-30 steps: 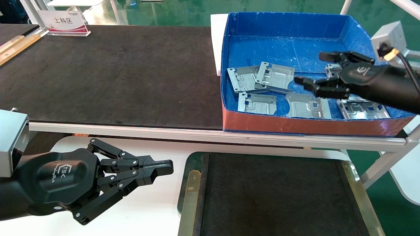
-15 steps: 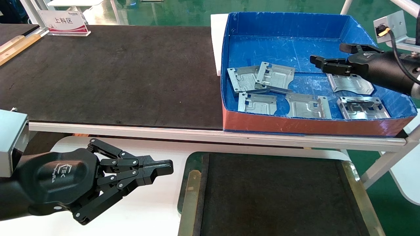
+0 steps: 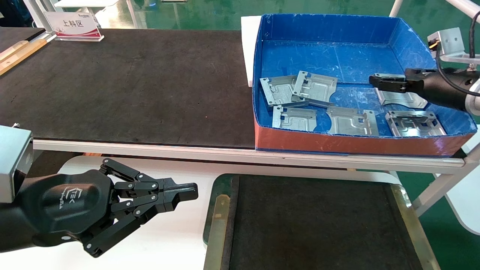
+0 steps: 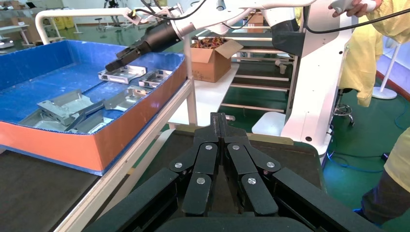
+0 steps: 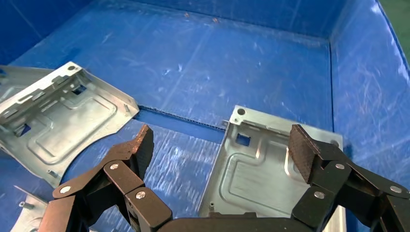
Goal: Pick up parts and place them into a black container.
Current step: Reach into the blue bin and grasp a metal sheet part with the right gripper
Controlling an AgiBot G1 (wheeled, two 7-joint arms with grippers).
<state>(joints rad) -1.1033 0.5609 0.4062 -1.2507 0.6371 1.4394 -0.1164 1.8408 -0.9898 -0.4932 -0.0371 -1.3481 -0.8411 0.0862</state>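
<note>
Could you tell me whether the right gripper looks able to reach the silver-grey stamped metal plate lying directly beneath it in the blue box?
Probably yes: the right gripper hangs open over that silver-grey stamped metal plate, with nothing lying on it.

We see a long table (image 3: pixel 232 153) across the upper half of the head view, covered by a black mat (image 3: pixel 127 86). On it, at upper right, sits a blue box (image 3: pixel 330 48) with a red front. At upper left stands a small sign (image 3: pixel 73 25).
</note>
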